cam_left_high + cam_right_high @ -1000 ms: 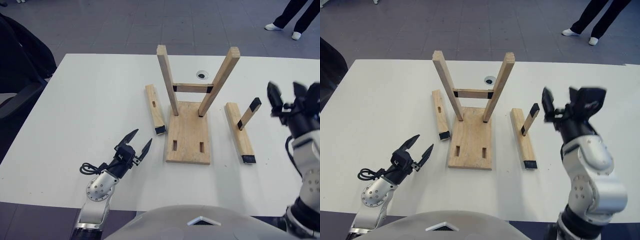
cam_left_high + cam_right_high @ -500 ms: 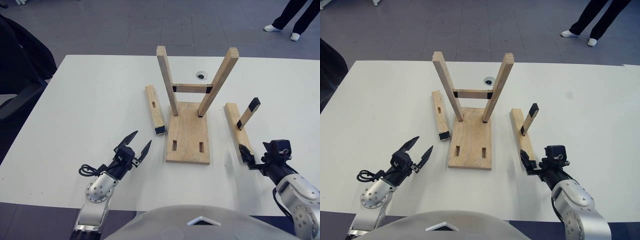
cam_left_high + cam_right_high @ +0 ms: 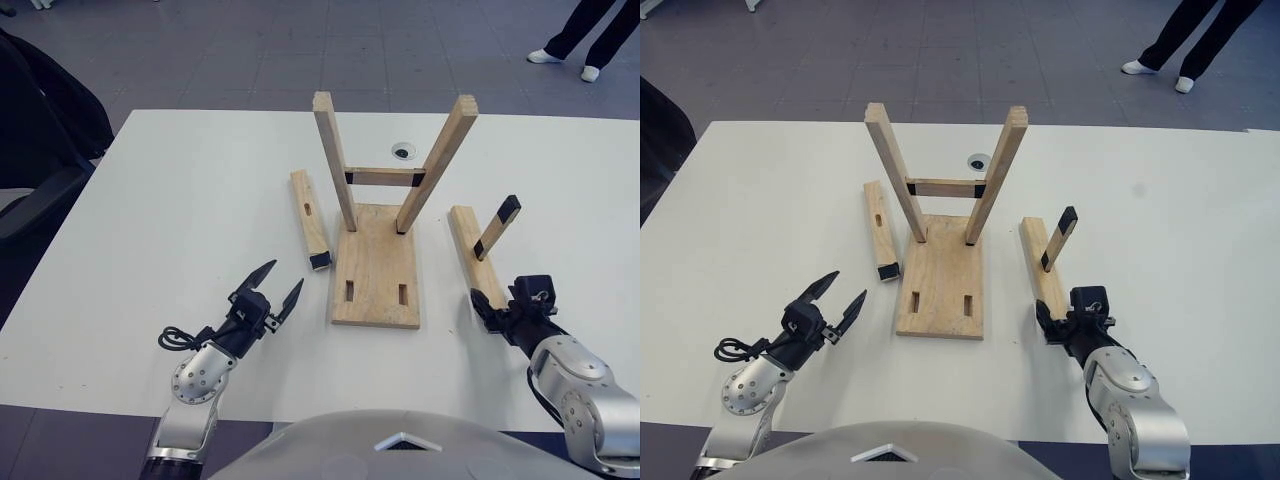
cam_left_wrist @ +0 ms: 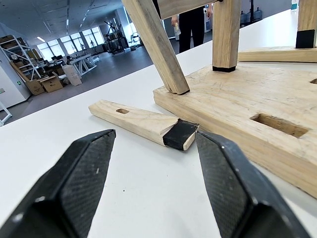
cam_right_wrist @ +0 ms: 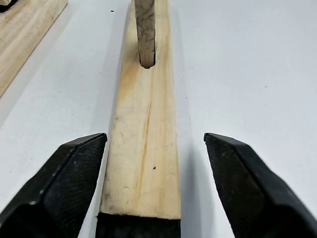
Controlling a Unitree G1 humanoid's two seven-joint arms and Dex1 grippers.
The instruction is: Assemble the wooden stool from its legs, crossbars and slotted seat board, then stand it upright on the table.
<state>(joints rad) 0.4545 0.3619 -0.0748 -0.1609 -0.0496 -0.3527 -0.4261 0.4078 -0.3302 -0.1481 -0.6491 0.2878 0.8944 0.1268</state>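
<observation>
Right gripper (image 5: pixel 154 138): fingers spread, one on each side of the black-capped near end of a loose leg (image 3: pixel 468 248), not yet touching it. The leg lies flat on the table (image 3: pixel 180 200) just right of the seat board (image 3: pixel 378 262), with a short crossbar (image 3: pixel 497 228) plugged in and tilting upward. The fingers should close squarely across the leg's width, above the cap. The standing legs (image 3: pixel 335 160) show black at their bases, so the cap probably enters an empty slot (image 3: pixel 403 293). Left gripper (image 3: pixel 285 275): also spread and empty, near the capped end of the other loose leg (image 3: pixel 310 215).
</observation>
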